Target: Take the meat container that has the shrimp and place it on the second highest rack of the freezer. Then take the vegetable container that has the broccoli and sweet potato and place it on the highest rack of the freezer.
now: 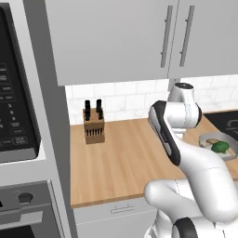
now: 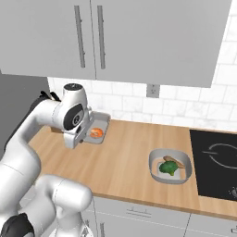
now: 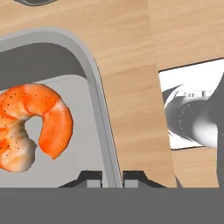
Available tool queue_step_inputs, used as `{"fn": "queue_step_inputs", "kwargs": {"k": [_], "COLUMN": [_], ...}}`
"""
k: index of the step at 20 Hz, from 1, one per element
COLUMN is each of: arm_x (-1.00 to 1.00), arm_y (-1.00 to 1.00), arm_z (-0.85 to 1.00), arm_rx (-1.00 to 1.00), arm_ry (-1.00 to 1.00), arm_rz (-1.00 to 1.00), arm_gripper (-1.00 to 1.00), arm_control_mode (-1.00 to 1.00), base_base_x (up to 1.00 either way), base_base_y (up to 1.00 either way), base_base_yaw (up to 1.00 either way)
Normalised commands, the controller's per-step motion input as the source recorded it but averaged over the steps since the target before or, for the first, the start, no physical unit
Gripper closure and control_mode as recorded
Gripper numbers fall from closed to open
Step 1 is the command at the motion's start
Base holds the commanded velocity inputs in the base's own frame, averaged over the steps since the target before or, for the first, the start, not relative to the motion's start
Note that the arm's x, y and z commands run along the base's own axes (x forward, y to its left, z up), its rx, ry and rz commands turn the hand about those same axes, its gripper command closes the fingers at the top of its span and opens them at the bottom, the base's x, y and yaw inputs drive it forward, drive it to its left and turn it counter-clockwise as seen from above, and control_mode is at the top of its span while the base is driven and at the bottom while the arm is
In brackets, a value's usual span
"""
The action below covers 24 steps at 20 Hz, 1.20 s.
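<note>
Gripper [image 3: 112,178] is clamped narrow on the right-hand rim of the meat container [image 2: 98,128], which looks lifted off the wooden surface [image 2: 129,157] with the shrimp [image 3: 30,127] inside; best keep the tray level on this thin edge grip so the shrimp doesn't slide while it goes to the freezer. Around: vegetable container [image 2: 170,167] with broccoli [image 2: 168,167] near the cooktop [image 2: 217,163], knife block [image 1: 94,122] by the wall, and overhead cabinets [image 2: 115,37] limiting lift height.
</note>
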Motion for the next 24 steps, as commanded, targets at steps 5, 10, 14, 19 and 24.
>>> {"fn": "queue_step_inputs", "kwargs": {"k": [5, 10, 14, 19, 24], "arm_x": [-0.29, -0.13, -0.22, -0.22, -0.02], "arm_y": [-0.01, -0.14, 0.11, 0.1, 0.1], "arm_z": [0.21, 0.33, 0.11, 0.05, 0.17], "arm_rx": [0.0, 0.0, 0.0, 0.0, 0.0], "arm_ry": [-0.04, 0.0, 0.0, 0.0, 0.0], "arm_rz": [0.0, 0.0, 0.0, 0.0, -0.01], "arm_gripper": [1.0, 1.0, 1.0, 1.0, 1.0], "arm_control_mode": [-1.0, -1.0, -1.0, -1.0, -1.0], "base_base_x": [0.0, 0.0, 0.0, 0.0, 0.0], "base_base_y": [0.0, 0.0, 0.0, 0.0, 0.0], "base_base_yaw": [0.0, 0.0, 0.0, 0.0, 0.0]}}
